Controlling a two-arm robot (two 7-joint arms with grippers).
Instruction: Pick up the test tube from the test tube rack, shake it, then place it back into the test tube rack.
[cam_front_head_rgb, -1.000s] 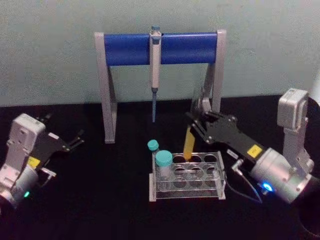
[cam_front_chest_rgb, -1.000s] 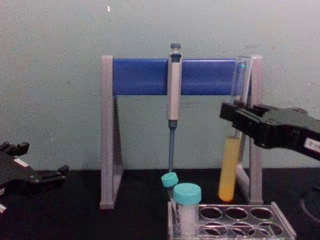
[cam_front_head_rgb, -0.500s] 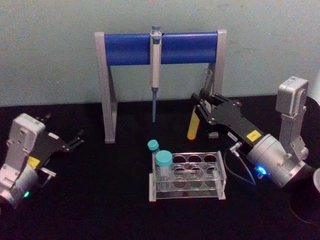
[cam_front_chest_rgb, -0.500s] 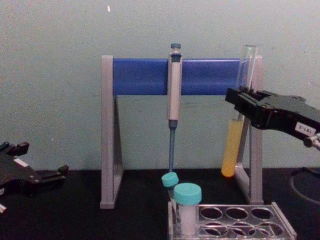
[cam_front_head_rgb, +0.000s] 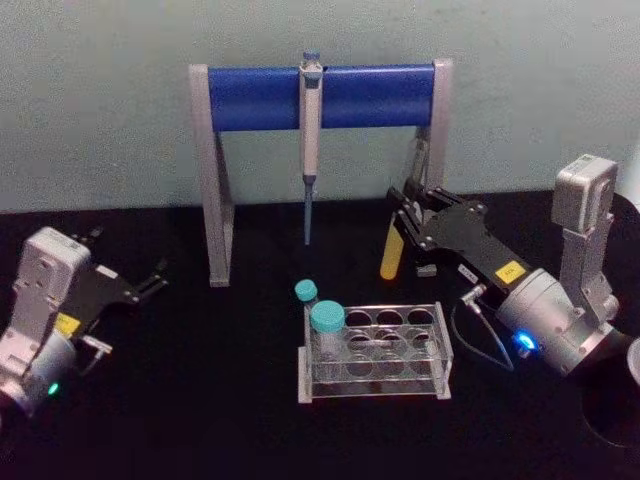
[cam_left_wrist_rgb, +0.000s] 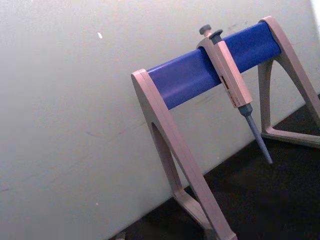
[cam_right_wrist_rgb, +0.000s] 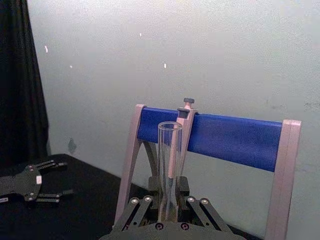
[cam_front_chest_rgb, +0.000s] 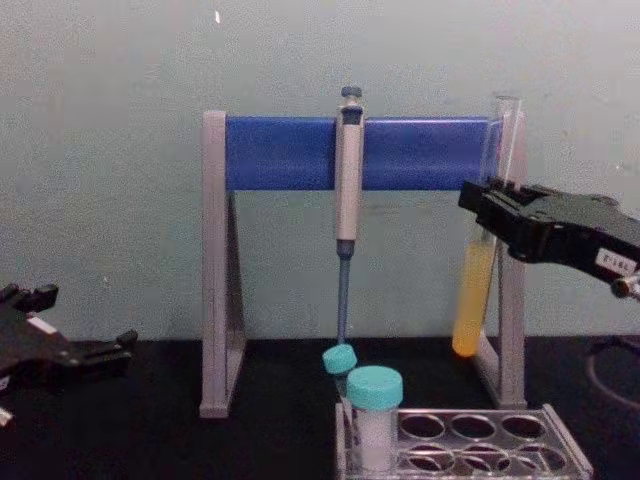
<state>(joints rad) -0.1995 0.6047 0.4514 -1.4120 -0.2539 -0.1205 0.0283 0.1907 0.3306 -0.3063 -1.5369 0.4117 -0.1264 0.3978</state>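
The test tube (cam_front_head_rgb: 389, 256) hangs in the air behind and above the test tube rack (cam_front_head_rgb: 441, 352), with yellow-orange liquid in its lower part. My right gripper (cam_front_head_rgb: 408, 218) is shut on its clear upper part. From the chest, the test tube (cam_front_chest_rgb: 472, 303) tilts a little, lower end leaning left, held by the right gripper (cam_front_chest_rgb: 492, 213) well above the rack (cam_front_chest_rgb: 455, 445). In the right wrist view the tube's open top (cam_right_wrist_rgb: 169, 160) rises between the fingers (cam_right_wrist_rgb: 141, 210). My left gripper (cam_front_head_rgb: 152, 279) rests open at the far left.
Two teal-capped tubes (cam_front_head_rgb: 326, 319) stand in the rack's left end. Behind is a grey-and-blue stand (cam_front_head_rgb: 320, 97) bearing a pipette (cam_front_head_rgb: 310, 130), its right leg (cam_front_chest_rgb: 512, 330) close behind the held tube. Black table lies all round the rack.
The right gripper has carried the test tube up and back to the right, away from the rack's rear hole. The tube's tilt has shifted. The left arm has not moved.
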